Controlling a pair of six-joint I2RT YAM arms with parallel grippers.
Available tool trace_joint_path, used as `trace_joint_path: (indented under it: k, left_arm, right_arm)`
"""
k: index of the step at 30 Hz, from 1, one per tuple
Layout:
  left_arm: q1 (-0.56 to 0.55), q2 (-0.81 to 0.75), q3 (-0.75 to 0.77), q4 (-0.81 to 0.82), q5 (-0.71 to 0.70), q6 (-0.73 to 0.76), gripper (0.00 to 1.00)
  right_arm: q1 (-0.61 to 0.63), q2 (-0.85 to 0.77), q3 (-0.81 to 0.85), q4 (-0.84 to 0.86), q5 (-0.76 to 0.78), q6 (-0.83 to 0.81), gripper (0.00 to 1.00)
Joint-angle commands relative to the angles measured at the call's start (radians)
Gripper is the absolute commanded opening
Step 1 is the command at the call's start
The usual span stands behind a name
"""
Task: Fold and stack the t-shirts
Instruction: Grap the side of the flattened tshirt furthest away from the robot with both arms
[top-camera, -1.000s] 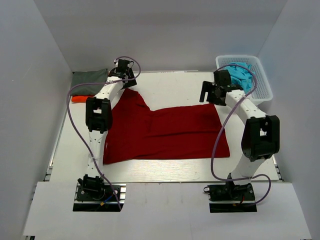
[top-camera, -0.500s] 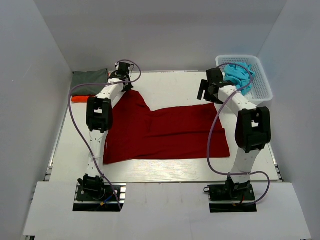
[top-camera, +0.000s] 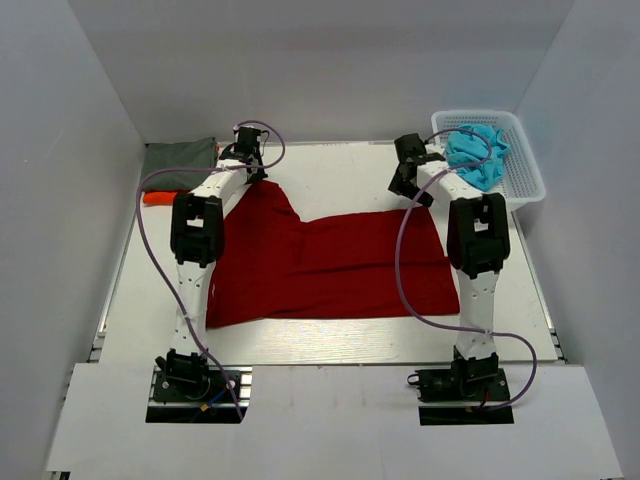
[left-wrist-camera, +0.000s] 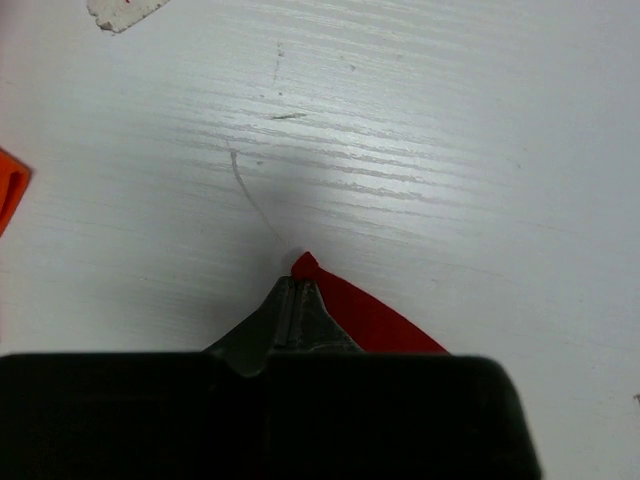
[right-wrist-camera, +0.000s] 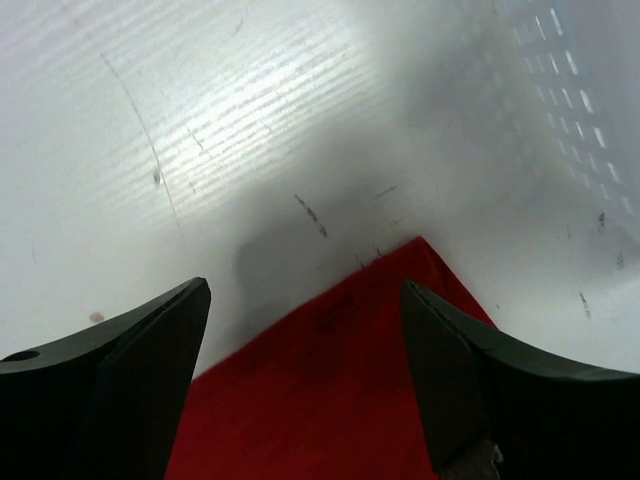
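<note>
A dark red t-shirt (top-camera: 330, 265) lies spread flat across the middle of the table. My left gripper (top-camera: 250, 172) is at its far left corner. In the left wrist view, that gripper (left-wrist-camera: 293, 288) is shut on the pointed tip of the red cloth (left-wrist-camera: 375, 322). My right gripper (top-camera: 408, 182) hangs over the shirt's far right corner. In the right wrist view, it (right-wrist-camera: 305, 290) stands open, its fingers on either side of the red corner (right-wrist-camera: 340, 400) with nothing pinched.
A folded grey-green t-shirt (top-camera: 178, 163) lies at the far left on an orange one (top-camera: 158, 198), whose edge (left-wrist-camera: 8, 190) shows in the left wrist view. A white lattice basket (top-camera: 528, 187) at the far right holds turquoise t-shirts (top-camera: 480, 155).
My left gripper has shut on the shirt's far left corner. My right arm has swung left and down from the basket to the far right corner, jaws still wide.
</note>
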Motion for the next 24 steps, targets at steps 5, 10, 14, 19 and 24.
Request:
trace_joint_path:
  k: [5, 10, 14, 19, 24]
  left_arm:
    - [-0.009, -0.152, -0.069, 0.026, 0.062, 0.028, 0.0]
    - [-0.009, -0.222, -0.144, 0.061, 0.071, 0.018, 0.0]
    - [-0.009, -0.242, -0.164, 0.061, 0.071, 0.027, 0.0]
    - [-0.009, -0.299, -0.207, 0.076, 0.102, 0.037, 0.0]
    - [-0.009, -0.385, -0.31, 0.087, 0.148, 0.037, 0.0]
  right_arm:
    - [0.02, 0.073, 0.066, -0.108, 0.103, 0.099, 0.77]
    - [0.021, 0.07, 0.034, -0.151, 0.154, 0.111, 0.76]
    - [0.023, 0.098, 0.034, -0.166, 0.159, 0.104, 0.64]
    - [0.024, 0.107, 0.042, -0.133, 0.159, 0.085, 0.38]
    - [0.029, 0.069, 0.054, -0.134, 0.162, 0.09, 0.0]
